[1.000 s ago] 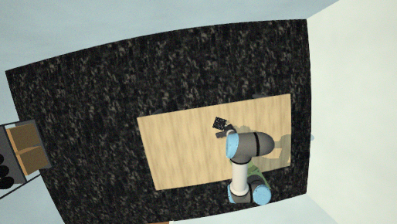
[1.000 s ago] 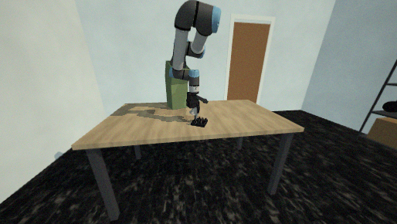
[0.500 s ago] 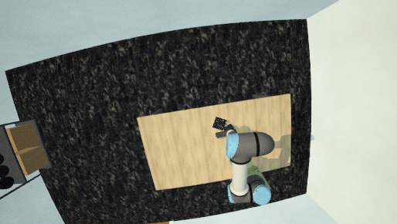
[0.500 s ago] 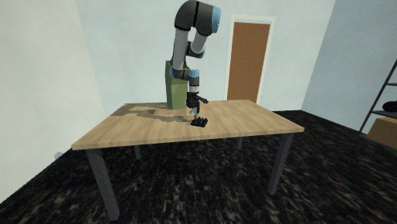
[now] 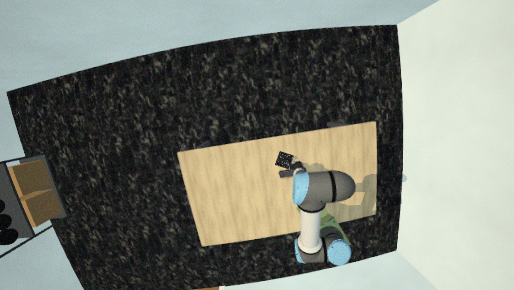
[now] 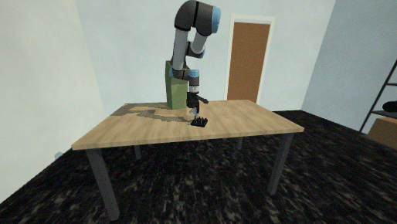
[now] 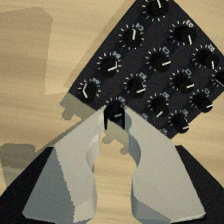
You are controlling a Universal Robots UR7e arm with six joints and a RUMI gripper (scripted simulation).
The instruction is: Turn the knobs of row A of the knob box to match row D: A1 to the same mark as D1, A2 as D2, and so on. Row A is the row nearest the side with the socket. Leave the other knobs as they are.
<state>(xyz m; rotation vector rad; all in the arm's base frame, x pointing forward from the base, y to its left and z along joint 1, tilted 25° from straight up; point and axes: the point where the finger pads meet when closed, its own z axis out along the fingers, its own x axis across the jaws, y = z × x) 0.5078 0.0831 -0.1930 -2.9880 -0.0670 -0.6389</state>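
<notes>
The black knob box (image 7: 146, 47) (image 5: 285, 159) (image 6: 198, 122) lies on the wooden table (image 5: 225, 200) (image 6: 154, 127). In the wrist view it sits turned like a diamond at the upper right, with rows of black knobs that bear white pointers. My gripper (image 7: 114, 108) (image 6: 195, 115) points straight down over the box's near edge. Its two pale fingers are shut on one knob (image 7: 114, 111) in the row along that edge, second from the left corner. The neighbouring corner knob (image 7: 89, 90) stands free. The row labels are too small to read.
The arm's green pedestal (image 6: 176, 90) stands on the table behind the box. A shelf with boxes (image 5: 30, 195) (image 6: 382, 116) stands off the table. A brown door (image 6: 247, 62) is in the back wall.
</notes>
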